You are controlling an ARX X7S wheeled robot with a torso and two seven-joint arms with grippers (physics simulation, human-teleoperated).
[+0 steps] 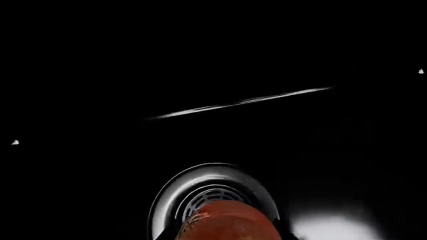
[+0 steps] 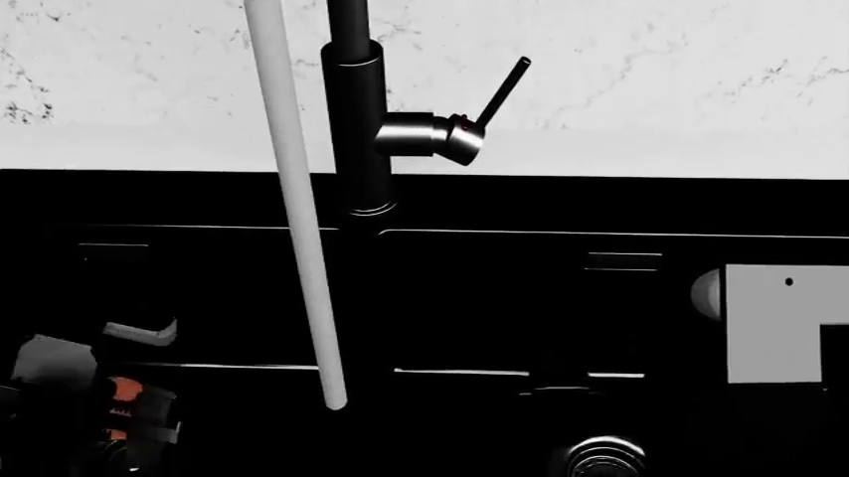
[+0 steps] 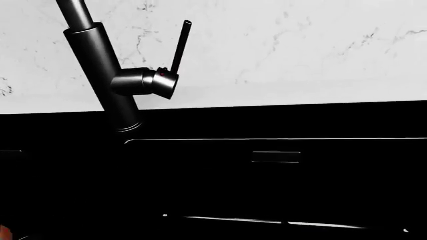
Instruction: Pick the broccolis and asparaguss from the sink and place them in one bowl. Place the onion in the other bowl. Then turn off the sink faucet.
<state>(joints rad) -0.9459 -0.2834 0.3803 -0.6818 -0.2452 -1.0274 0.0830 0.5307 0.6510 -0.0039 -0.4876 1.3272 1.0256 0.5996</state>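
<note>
Reddish-brown lump [image 1: 227,222] over drain [image 1: 210,195], likely the onion; seemingly onion step, water [image 2: 298,199] running: lift onion from left basin with left arm fingers (grip on either side impossible to tell).

**Sink area layout**

Tall black cylindrical faucet [image 2: 358,119] stands behind the wide black double-basin sink [image 2: 504,298], in front of the white marbled wall [image 2: 663,89]. Thin black lever [image 2: 503,91] sits on the steel-grey side joint [image 2: 427,136], on the faucet's right, tilted up and to the right. White water stream [image 2: 298,209] falls left of the faucet into the left basin. Round ribbed metal drain [image 2: 603,459] in the right basin, near edge. Left gripper [image 2: 113,397] down in the left basin, with a small round orange onion [image 1: 227,222] over that basin's drain [image 1: 200,192]. Right arm's grey block [image 2: 782,323] over the right basin, far right.
</note>
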